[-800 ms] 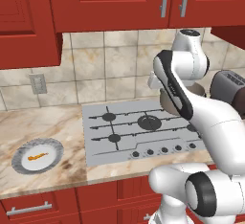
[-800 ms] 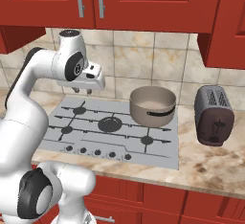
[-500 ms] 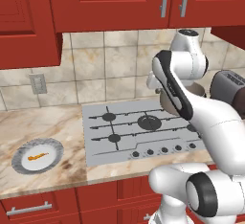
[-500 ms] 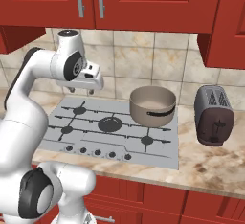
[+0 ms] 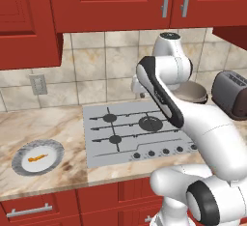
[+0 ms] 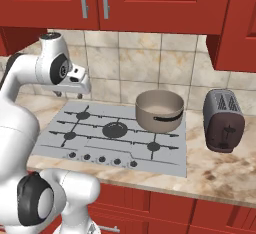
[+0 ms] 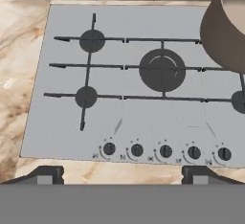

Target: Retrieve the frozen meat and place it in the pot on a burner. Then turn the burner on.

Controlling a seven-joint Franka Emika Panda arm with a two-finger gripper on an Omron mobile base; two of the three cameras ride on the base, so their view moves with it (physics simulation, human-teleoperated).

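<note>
At the far left of the marbled worktop point(image 5: 62, 123), the thin orange-yellow strip of frozen meat point(image 5: 37, 159) lies on a round grey-rimmed plate point(image 5: 53, 148) — well apart from everything else and not yet fetched. Next comes the grey steel hob point(image 5: 130, 140) with its row of dark burner knobs point(image 7: 165, 151) along the front edge. The gripper point(image 7: 122, 173) hangs above the hob, fingers point(image 7: 47, 173) spread wide and empty — free for a pick-up. The round grey-brown metal pot point(image 6: 160, 110) already stands on the right rear burner, ready to receive. The dark grey toaster point(image 6: 224, 119) sits rightmost.

One pot point(image 6: 159, 110), one toaster point(image 6: 223, 120), one plate point(image 5: 38, 156), five knobs point(image 7: 165, 151).
</note>
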